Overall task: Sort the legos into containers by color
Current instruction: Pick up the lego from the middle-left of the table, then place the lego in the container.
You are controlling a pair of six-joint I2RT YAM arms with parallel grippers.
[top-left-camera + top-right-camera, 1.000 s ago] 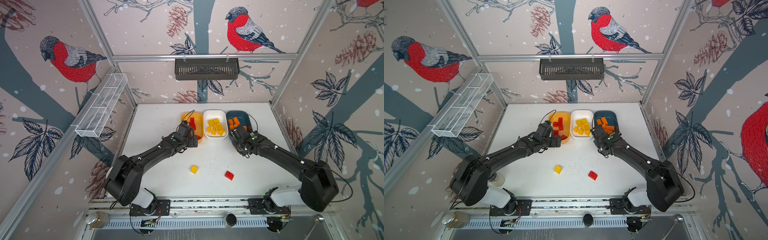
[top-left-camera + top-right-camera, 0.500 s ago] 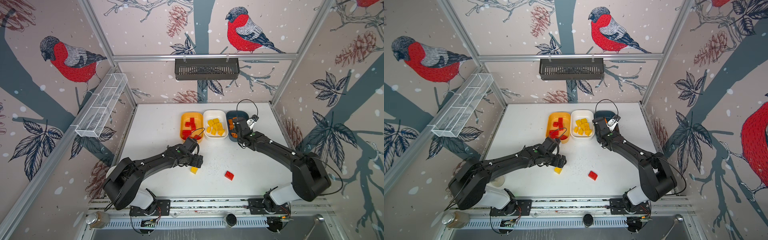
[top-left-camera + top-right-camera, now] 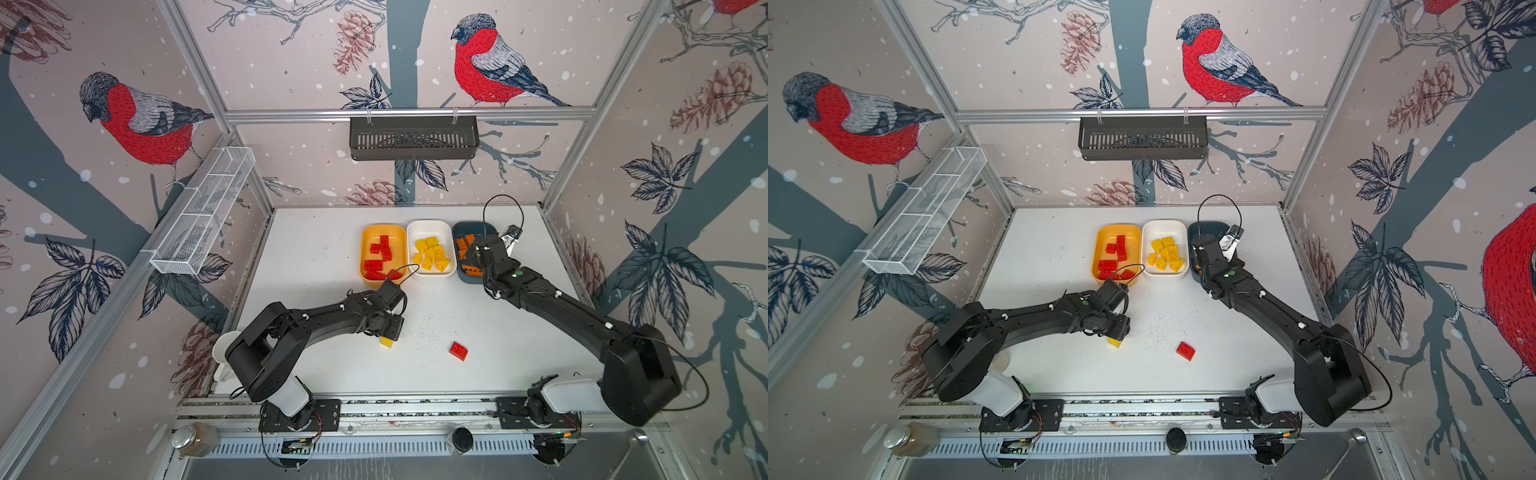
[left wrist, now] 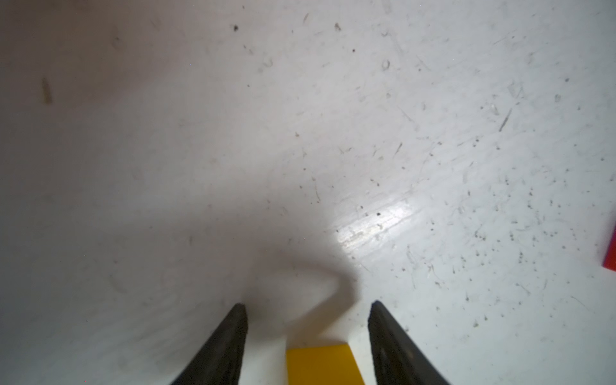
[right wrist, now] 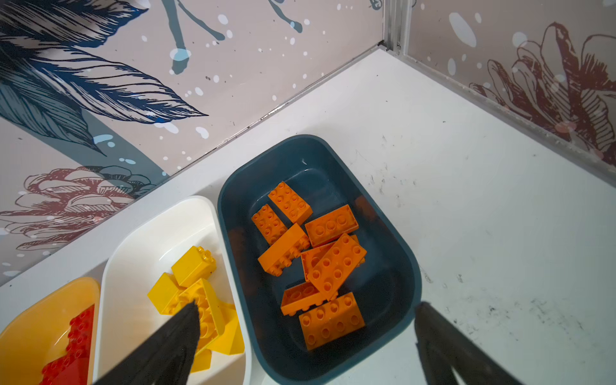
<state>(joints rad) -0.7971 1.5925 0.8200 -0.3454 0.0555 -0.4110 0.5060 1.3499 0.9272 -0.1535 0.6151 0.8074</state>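
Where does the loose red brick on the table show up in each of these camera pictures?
Both top views: the loose red brick lies on the white table, in front of the white tray.
Left wrist: only a sliver of it at the picture's edge.
Right wrist: not in it.
Shared landmark: the yellow brick nearby, seen in both top views and the left wrist view.

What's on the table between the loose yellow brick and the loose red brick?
Nothing: only bare, speckled white table separates the yellow brick from the red brick, as both top views and the left wrist view show.
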